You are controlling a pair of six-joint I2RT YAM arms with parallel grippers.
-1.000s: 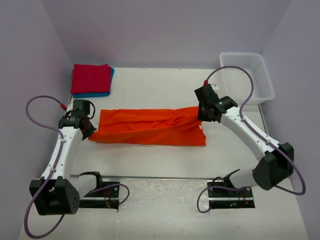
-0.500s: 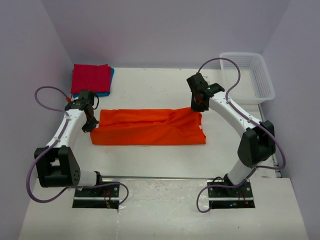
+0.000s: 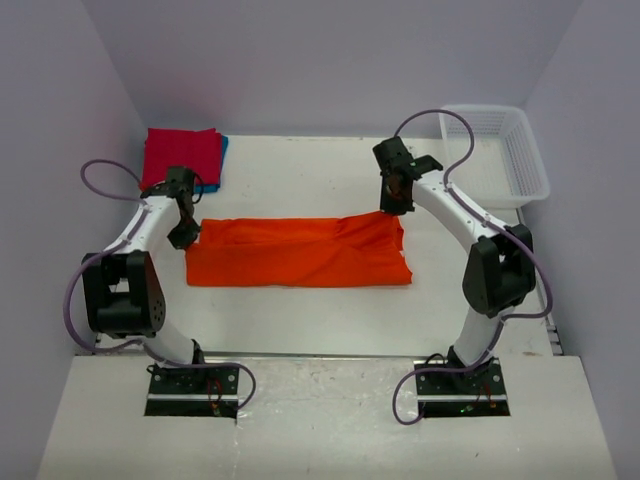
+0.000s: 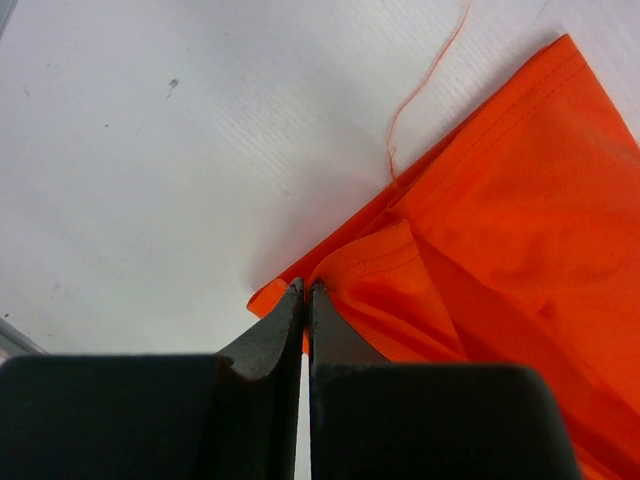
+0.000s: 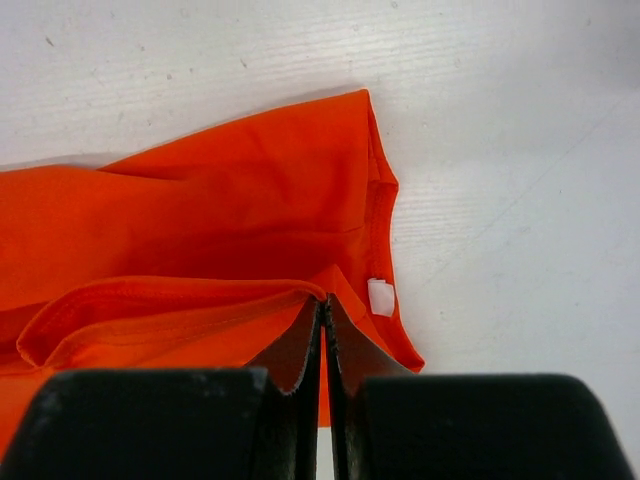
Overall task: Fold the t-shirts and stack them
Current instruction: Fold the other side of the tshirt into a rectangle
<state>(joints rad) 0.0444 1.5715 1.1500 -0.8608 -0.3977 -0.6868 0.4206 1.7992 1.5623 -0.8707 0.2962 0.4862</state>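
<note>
The left arm rises from its base at the near edge, elbows out toward the left wall, then reaches inward so that the left tool [image 3: 187, 236] points down at the surface [image 3: 300, 170]. The right arm mirrors it, standing tall from its base and stretching up and leftward, with the right tool [image 3: 393, 204] angled down. Both tools meet a bright orange cloth t-shirt [image 3: 300, 250], one at each far corner.

The overhead view is too small to show the fingers. The left wrist view fills that in: the left tool [image 4: 305, 290] is clenched, its 2 black fingers pressed nearly together on a folded corner of the orange t-shirt [image 4: 500, 200]. A thin loose orange thread [image 4: 420, 90] curls over the white surface [image 4: 150, 150] beside the hem. The right wrist view shows the right tool [image 5: 324, 300] likewise clenched on a doubled edge of the orange t-shirt [image 5: 200, 230], just beside a small white label [image 5: 381, 297].

The orange t-shirt lies as a long flat band in the middle of the surface, its long axis running left to right from one tool to the other; its right end is rumpled.

At the far left corner, a folded crimson red t-shirt [image 3: 182, 157] rests on a folded blue t-shirt [image 3: 195, 188]. A white plastic mesh basket [image 3: 525, 150] sits at the far right.
</note>
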